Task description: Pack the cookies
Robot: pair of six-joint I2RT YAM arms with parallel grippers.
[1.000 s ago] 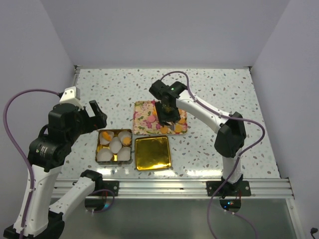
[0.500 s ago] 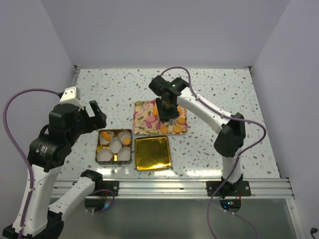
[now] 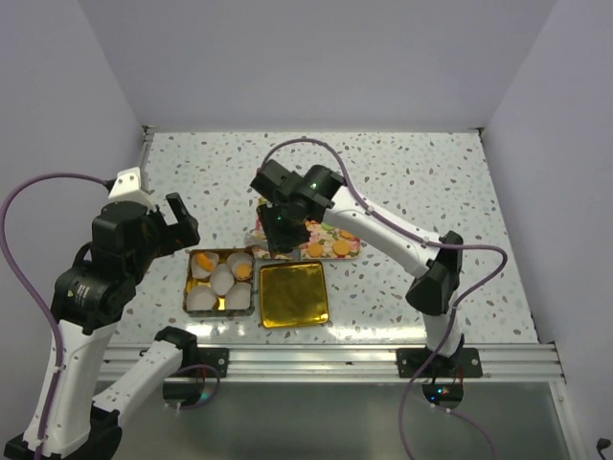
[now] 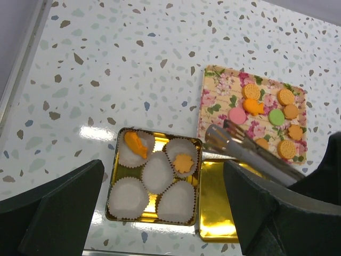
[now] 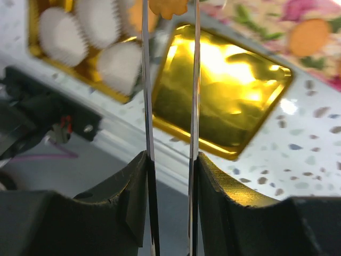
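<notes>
My right gripper [image 3: 278,233] [image 5: 170,165] is shut on thin metal tongs [image 5: 193,80] [image 4: 250,154]. The tongs pinch an orange flower-shaped cookie [image 5: 168,6] over the gap between the gold tin [image 3: 187,283] [image 4: 152,200] and its lid. The tin holds several white paper cups; two hold orange cookies [image 4: 136,145] [image 4: 184,162]. Several orange cookies [image 4: 285,96], a pink one [image 4: 237,114] and a green one [image 4: 276,116] lie on the floral tray [image 3: 351,237] [image 4: 218,101]. My left gripper [image 3: 180,222] [image 4: 162,210] is open and empty, high above the tin.
The gold lid [image 3: 294,294] [image 4: 221,205] lies open-side up right of the tin, in front of the tray. A metal rail [image 3: 326,362] runs along the table's near edge. White walls close in the left, back and right sides.
My right arm has swung left from over the floral tray toward the tin, carrying a cookie in the tongs. The left arm has barely moved.
</notes>
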